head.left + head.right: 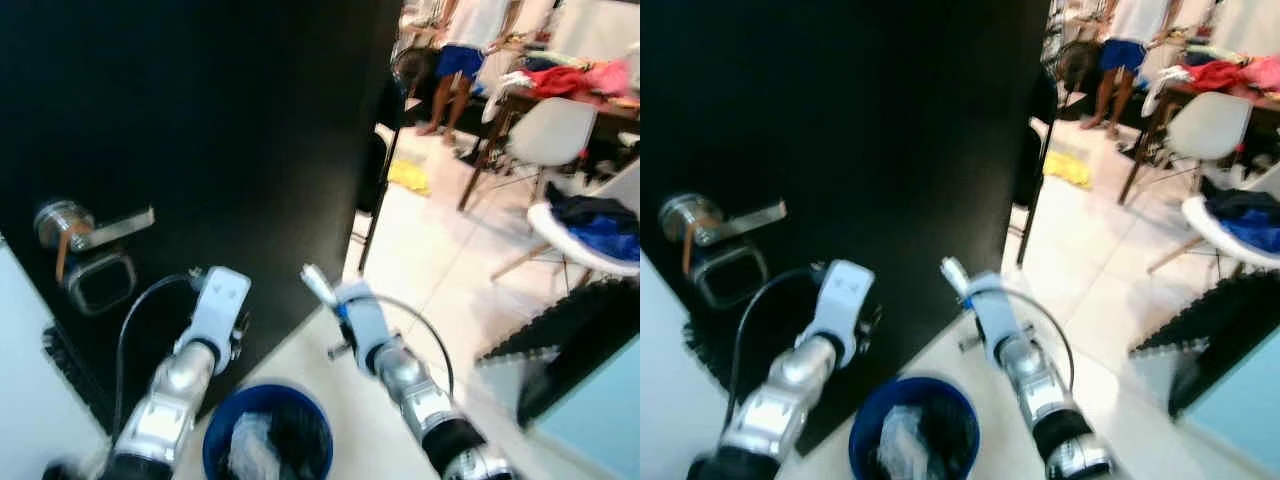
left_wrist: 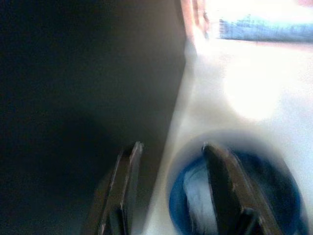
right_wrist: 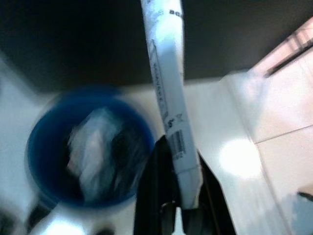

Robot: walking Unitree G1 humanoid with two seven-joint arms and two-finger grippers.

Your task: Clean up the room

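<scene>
Door (image 1: 200, 120): is standing big and black on the left, with a silver handle (image 1: 95, 232) low on it.
Left gripper (image 2: 171, 186): is hanging by the door, just over the bin's edge. Its two black fingers (image 2: 124, 183) are spread wide and are holding nothing.
Bin (image 1: 268, 432): is sitting on the pale floor (image 1: 440, 270) between the two arms. It is round and blue, with white and dark trash inside.
Right gripper (image 3: 178, 196): is hanging beside the bin, a bit above it. Its fingers are squeezing a white tube (image 3: 166, 83) with black print. The tube is sticking out past the bin's rim.
Chair (image 1: 545, 130): is standing far off on the right, near a table (image 1: 575, 95) piled with clothes.
Person (image 1: 465, 50): is standing by that table.
</scene>
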